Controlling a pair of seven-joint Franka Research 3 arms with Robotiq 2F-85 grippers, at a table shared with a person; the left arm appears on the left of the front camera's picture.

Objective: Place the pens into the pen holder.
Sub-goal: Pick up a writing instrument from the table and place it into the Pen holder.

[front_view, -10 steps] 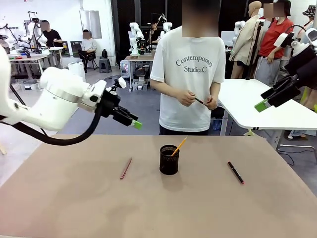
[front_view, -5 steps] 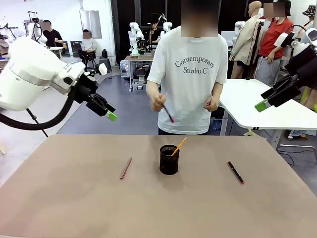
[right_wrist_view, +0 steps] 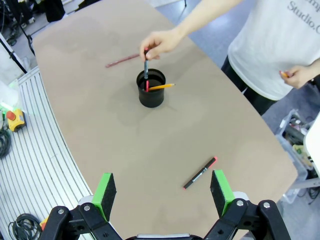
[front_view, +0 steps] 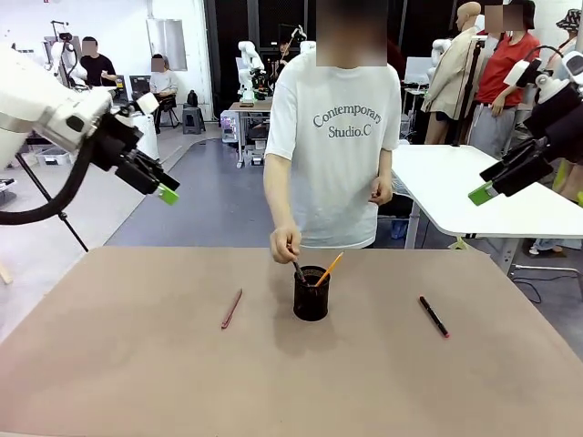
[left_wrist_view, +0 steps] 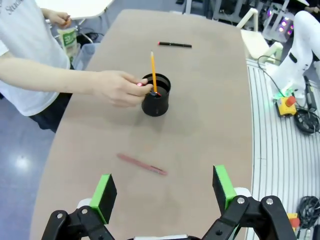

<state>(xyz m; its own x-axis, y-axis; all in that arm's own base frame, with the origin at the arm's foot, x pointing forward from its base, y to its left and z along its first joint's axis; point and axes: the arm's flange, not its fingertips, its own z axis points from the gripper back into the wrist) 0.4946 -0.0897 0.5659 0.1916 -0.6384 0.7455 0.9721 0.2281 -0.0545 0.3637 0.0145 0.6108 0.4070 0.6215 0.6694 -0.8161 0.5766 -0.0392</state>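
Pencil (front_view: 329, 269) sat in the pen holder (front_view: 311, 299), a hand (front_view: 284, 244) held another pen (right_wrist_view: 146, 67) in it, reddish pen (front_view: 231, 309) and black pen (front_view: 434, 316) lay outside, left gripper (left_wrist_view: 165, 187) and right gripper (right_wrist_view: 162, 192) spread wide, empty.

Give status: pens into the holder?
Done: orange pencil stands in the pen holder. In hand: the person's hand lowers a dark pen into it. Remaining: reddish-brown pen and black pen lie on the table. Open, raised, empty: left gripper, right gripper.

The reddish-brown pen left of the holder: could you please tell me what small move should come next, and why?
Probably lower the open left claw toward the reddish-brown pen: it lies free on the table, while the person's hand is at the pen holder.
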